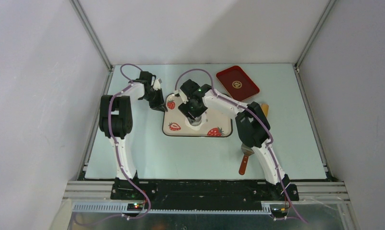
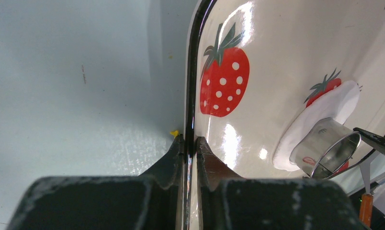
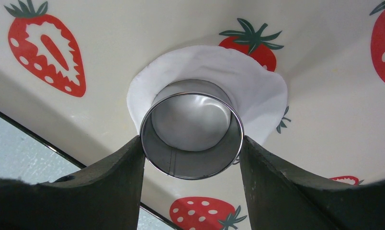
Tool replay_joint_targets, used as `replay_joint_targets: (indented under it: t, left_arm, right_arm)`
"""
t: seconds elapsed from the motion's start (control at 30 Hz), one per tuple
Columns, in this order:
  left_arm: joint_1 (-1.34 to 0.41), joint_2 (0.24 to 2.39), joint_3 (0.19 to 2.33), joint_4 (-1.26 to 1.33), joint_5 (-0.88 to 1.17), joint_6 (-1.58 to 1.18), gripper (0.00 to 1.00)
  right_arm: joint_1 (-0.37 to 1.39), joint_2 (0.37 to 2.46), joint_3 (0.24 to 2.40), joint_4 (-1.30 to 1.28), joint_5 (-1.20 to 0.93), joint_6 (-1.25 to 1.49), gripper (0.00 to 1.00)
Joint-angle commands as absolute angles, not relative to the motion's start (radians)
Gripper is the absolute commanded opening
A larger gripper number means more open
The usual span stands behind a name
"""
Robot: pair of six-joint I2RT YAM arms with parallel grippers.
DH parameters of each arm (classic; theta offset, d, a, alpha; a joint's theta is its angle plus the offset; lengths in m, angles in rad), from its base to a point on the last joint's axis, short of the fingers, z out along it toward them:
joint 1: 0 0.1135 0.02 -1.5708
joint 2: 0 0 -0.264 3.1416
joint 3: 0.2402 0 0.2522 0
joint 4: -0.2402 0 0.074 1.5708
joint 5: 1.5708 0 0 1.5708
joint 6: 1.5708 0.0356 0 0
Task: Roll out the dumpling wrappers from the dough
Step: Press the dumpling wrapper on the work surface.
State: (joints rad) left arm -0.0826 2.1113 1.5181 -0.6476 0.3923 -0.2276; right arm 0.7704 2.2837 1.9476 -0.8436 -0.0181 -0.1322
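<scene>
Here, one dough, one ring, one strawberry tray

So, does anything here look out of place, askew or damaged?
Nothing serious. The red tray lies at an angle to the table edges, and a small yellow crumb sits on the table beside the strawberry tray. The flat dough under the metal ring shows no tear.

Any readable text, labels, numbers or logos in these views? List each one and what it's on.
No text reads clearly in any view.
On the dark red rectangular tray: a gold round emblem, too small to read.
On the cream strawberry-print tray: pictures only, no words.
On the silvery round metal cutter, set on the flat white dough piece: no marking visible.
</scene>
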Motion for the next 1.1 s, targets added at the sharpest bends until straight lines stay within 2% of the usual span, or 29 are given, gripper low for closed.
replay_joint_targets:
  t: [0.0, 0.47, 0.73, 1.07]
  left_arm:
    - [-0.077, 2.088, 1.5, -0.647, 0.302, -0.204, 0.0]
    - [-0.078, 2.081, 1.499, -0.645, 0.295, -0.207, 0.0]
    - [-0.077, 2.083, 1.499, -0.645, 0.298, -0.206, 0.0]
    - [-0.077, 2.08, 1.497, -0.644, 0.297, -0.206, 0.0]
  right_arm:
    - [0.774, 2.393, 1.855, -1.043, -0.039, -0.112, 0.02]
    - [0.762, 2.387, 1.795, -1.016, 0.042, 0.071, 0.0]
    - [0.773, 2.386, 1.746, -1.04, 0.025, -0.025, 0.0]
    - [0.778, 2.371, 1.706, -1.052, 0.116, -0.139, 0.0]
